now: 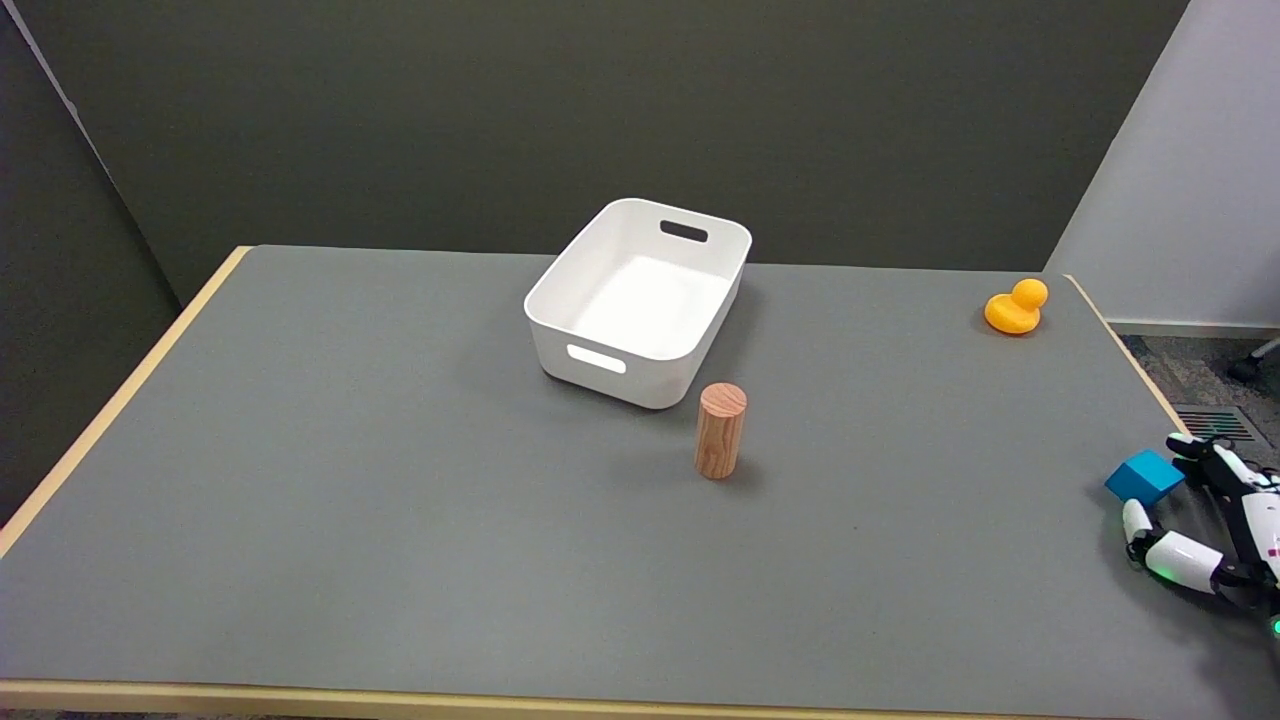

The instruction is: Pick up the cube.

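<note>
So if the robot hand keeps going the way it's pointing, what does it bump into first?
The blue cube. The right robot hand points left, its fingers around the cube already; whether they touch it is unclear.

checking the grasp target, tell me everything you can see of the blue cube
The blue cube is small, solid-coloured, with sharp edges and a matte look. It sits tilted near the table's right edge, between the fingers of the right hand, which are open around it. Whether it rests on the table or is lifted cannot be told.
</note>
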You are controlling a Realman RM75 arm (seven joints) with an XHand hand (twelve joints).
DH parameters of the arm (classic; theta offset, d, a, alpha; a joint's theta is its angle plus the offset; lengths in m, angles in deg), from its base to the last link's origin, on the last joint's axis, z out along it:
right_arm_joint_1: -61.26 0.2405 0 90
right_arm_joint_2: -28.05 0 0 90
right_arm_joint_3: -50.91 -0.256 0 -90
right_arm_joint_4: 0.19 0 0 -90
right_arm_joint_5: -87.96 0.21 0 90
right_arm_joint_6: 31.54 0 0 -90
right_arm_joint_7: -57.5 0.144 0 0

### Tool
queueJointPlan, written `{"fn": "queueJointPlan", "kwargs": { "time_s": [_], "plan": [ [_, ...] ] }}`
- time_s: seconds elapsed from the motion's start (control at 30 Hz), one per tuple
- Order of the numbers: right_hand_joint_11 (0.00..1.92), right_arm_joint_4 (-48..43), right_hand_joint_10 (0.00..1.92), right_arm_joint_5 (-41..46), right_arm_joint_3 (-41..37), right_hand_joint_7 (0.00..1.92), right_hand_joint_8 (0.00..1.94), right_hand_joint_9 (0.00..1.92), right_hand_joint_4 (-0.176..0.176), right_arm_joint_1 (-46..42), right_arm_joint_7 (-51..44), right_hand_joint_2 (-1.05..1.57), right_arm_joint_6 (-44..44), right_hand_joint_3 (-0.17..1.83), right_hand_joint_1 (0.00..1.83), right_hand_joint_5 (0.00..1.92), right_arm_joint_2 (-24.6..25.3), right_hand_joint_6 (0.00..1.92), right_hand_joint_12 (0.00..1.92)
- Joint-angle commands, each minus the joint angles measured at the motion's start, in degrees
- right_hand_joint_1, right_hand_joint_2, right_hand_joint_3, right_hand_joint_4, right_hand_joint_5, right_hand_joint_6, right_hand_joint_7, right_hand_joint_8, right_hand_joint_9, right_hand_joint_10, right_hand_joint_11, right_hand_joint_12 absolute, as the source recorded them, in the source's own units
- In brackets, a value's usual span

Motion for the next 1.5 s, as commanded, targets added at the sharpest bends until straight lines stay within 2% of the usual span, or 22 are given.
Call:
{"fn": "queueJointPlan", "kwargs": {
  "time_s": [0.03, 0.3, 0.47, 0.6, 0.67, 0.73, 0.77, 0.8, 0.83, 0.9, 0.97, 1.0, 1.1, 1.27, 1.5],
  "plan": [
    [0.15, 0.2, 0.82, -1.0, 0.1, 0.39, 0.40, 0.30, 0.032, 0.8, -0.4, 0.65, 0.4, 0.90, 0.56, 0.27, -0.3, 0.48, 1.30],
    [0.14, -0.8, 0.80, -0.5, 0.3, 0.37, 0.38, 0.28, 0.034, 1.4, 0.0, 0.64, 0.9, 0.90, 0.52, 0.26, -0.5, 0.48, 1.29],
    [0.15, -1.6, 0.82, 0.0, 0.3, 0.41, 0.42, 0.30, 0.021, 1.5, -0.5, 0.69, 1.3, 0.90, 0.65, 0.30, -0.5, 0.55, 1.29],
    [0.20, -2.3, 0.96, 0.0, 0.3, 0.52, 0.58, 0.43, 0.025, 1.6, -3.2, 0.76, 0.9, 0.90, 0.79, 0.36, -0.3, 0.91, 1.35],
    [0.26, -2.7, 1.07, 0.0, 0.3, 0.61, 0.78, 0.51, 0.035, 1.6, -3.8, 0.80, 0.8, 0.87, 0.84, 0.39, -0.2, 1.13, 1.42],
    [0.29, -2.9, 1.15, 0.0, 0.2, 0.64, 0.94, 0.58, 0.057, 1.5, -3.9, 1.19, 0.7, 0.34, 0.84, 0.54, -0.1, 1.60, 1.49],
    [0.30, -2.9, 1.20, 0.0, 0.2, 0.69, 1.09, 0.61, 0.018, 1.5, -3.9, 1.21, 0.5, 0.26, 0.94, 0.55, -0.1, 1.64, 1.54],
    [0.30, -2.9, 1.26, 0.0, 0.2, 0.76, 1.29, 0.63, -0.040, 1.5, -3.9, 1.19, 0.3, 0.24, 1.08, 0.54, 0.0, 1.64, 1.61],
    [0.30, -2.9, 1.27, 0.0, 0.2, 0.79, 1.38, 0.66, -0.063, 1.5, -3.9, 1.19, 0.2, 0.22, 1.13, 0.54, 0.0, 1.63, 1.62],
    [0.31, -2.9, 1.28, 0.1, 0.2, 0.80, 1.40, 0.71, -0.067, 1.3, -3.9, 1.19, 0.0, 0.22, 1.14, 0.55, 0.1, 1.60, 1.60],
    [0.19, -2.9, 1.44, 0.1, 0.1, 0.85, 1.39, 0.73, -0.076, 1.2, -3.9, 1.09, -0.5, 0.37, 1.16, 0.61, 0.2, 1.52, 1.77],
    [0.18, -2.9, 1.45, 0.1, 0.1, 0.85, 1.39, 0.73, -0.081, 1.2, -3.9, 1.08, -0.8, 0.38, 1.17, 0.61, 0.2, 1.51, 1.79],
    [0.14, -2.9, 1.57, 0.1, -0.1, 0.85, 1.48, 0.79, -0.121, 1.0, -3.9, 1.05, -1.9, 0.44, 1.18, 0.61, 0.2, 1.48, 1.85],
    [0.10, -4.0, 1.67, 0.2, -0.8, 0.83, 1.55, 0.81, -0.148, 0.5, -3.9, 1.06, -5.3, 0.45, 1.18, 0.60, -0.4, 1.46, 1.90],
    [0.10, -17.8, 1.73, 0.2, -4.6, 0.81, 1.59, 0.81, -0.170, -4.7, -4.5, 1.11, -6.8, 0.38, 1.18, 0.58, -4.7, 1.47, 1.92]
  ]
}}
